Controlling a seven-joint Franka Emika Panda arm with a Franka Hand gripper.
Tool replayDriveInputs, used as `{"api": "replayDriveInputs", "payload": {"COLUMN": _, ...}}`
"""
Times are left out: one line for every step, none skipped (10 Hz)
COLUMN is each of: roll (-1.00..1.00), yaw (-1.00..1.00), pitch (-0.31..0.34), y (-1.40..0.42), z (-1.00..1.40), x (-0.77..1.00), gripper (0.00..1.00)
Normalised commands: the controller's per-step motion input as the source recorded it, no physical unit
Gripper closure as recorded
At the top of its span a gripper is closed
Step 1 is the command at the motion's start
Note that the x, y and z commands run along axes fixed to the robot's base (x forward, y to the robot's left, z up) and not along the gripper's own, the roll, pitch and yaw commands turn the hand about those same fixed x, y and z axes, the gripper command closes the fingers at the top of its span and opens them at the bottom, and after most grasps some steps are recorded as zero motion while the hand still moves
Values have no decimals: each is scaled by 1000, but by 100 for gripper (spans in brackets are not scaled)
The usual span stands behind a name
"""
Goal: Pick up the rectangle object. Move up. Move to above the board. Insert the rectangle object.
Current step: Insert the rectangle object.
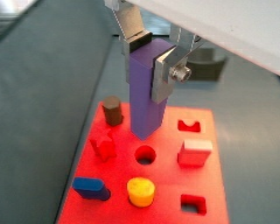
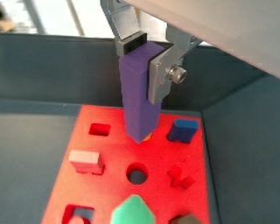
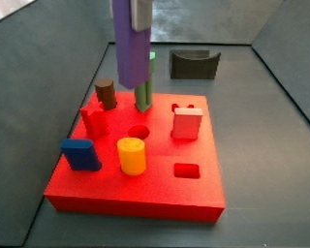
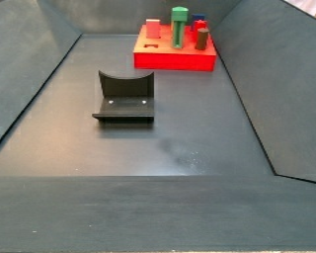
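My gripper (image 1: 150, 63) is shut on the rectangle object (image 1: 146, 96), a long purple bar held upright by its upper end. It shows in both wrist views (image 2: 139, 96). In a side view the bar (image 3: 128, 58) hangs over the back middle of the red board (image 3: 158, 189), its lower end just in front of the green post (image 3: 144, 92). The lower end is well above the board's surface (image 1: 166, 188). In a side view the board (image 4: 174, 59) lies far back; the gripper and bar do not show there.
On the board stand a brown cylinder (image 3: 106, 93), a blue block (image 3: 78, 154), a yellow cylinder (image 3: 131, 155) and a pink block (image 3: 186, 123); a square hole (image 3: 186, 170) is near the front. The dark fixture (image 4: 125, 99) (image 3: 194, 64) stands on the grey floor beyond the board.
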Motion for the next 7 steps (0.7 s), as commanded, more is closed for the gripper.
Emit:
{"api": "replayDriveInputs", "payload": {"roll": -16, "yaw": -1000, "pitch": -66, "y": -20, "z": -317, "x": 0, "gripper": 100}}
{"api": "replayDriveInputs", "payload": {"roll": -23, "yaw": -1000, "pitch": -49, "y": -23, "z": -300, "x": 0, "gripper": 100}}
{"api": "replayDriveInputs", "payload": {"roll": -24, "yaw": -1000, "pitch": -20, "y": -23, "z": -286, "x": 0, "gripper": 100}}
{"api": "replayDriveInputs", "payload": {"roll": -26, "yaw": -1000, "pitch": -9, "y": -23, "z": -283, "x": 0, "gripper": 100}}
{"api": "replayDriveInputs", "payload": {"roll": -36, "yaw": -1000, "pitch": 0, "y": -31, "z": -266, "x": 0, "gripper": 100}}
{"api": "replayDriveInputs", "payload": {"roll": -9, "yaw": -323, "pitch": 0, "y": -129, "z": -351, "x": 783, "gripper": 100}}
{"api": "replayDriveInputs", "payload": {"roll": -9, "yaw": -311, "pitch": 0, "y": -131, "z": -311, "x": 800, "gripper": 100}}
